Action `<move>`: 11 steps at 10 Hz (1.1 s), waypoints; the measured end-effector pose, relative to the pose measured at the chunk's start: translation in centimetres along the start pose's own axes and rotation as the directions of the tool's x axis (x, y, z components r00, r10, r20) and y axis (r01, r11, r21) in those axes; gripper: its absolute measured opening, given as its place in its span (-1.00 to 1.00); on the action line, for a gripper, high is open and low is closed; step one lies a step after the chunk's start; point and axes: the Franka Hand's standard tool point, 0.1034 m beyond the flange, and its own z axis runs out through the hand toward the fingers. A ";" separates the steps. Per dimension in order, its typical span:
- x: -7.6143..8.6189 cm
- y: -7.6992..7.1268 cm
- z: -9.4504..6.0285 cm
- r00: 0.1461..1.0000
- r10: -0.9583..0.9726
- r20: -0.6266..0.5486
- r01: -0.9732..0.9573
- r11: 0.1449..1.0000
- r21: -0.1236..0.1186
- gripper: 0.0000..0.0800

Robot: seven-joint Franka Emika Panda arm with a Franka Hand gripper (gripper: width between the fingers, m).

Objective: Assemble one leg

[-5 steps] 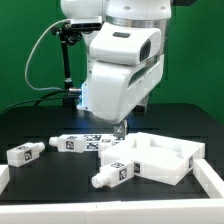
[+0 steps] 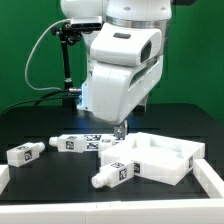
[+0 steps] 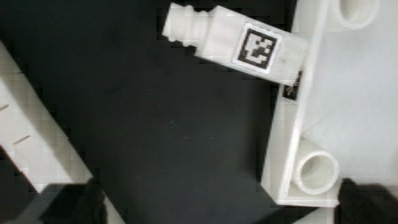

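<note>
Several white legs with black-and-white tags lie on the black table: one at the exterior view's left (image 2: 22, 153), two near the middle (image 2: 70, 142) (image 2: 96, 140), and one in front (image 2: 113, 172). The large flat white square piece (image 2: 160, 157) lies to the right of them. My gripper (image 2: 118, 129) hangs low over the bare table, just off the square piece's corner. In the wrist view a leg (image 3: 233, 40) lies against the square piece's edge (image 3: 295, 120), narrow end pointing away from it. The gripper (image 3: 214, 205) is open and empty, and one dark finger (image 3: 365, 200) sits by a corner hole (image 3: 315, 168).
A low white rim borders the table at the front left (image 2: 4, 180) and front right (image 2: 211, 181). A white strip (image 3: 25, 120) runs along one side of the wrist view. The arm's bulky body (image 2: 120, 70) hides the table behind the gripper.
</note>
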 end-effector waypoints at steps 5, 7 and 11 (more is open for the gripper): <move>-2.8 1.2 1.3 0.955 0.290 -0.063 -0.294 0.954 -0.056 0.62; -2.8 1.2 1.3 0.949 0.310 -0.064 -0.314 0.948 -0.055 0.62; -2.4 -0.4 2.9 0.656 0.747 -0.111 -0.752 0.659 -0.009 0.62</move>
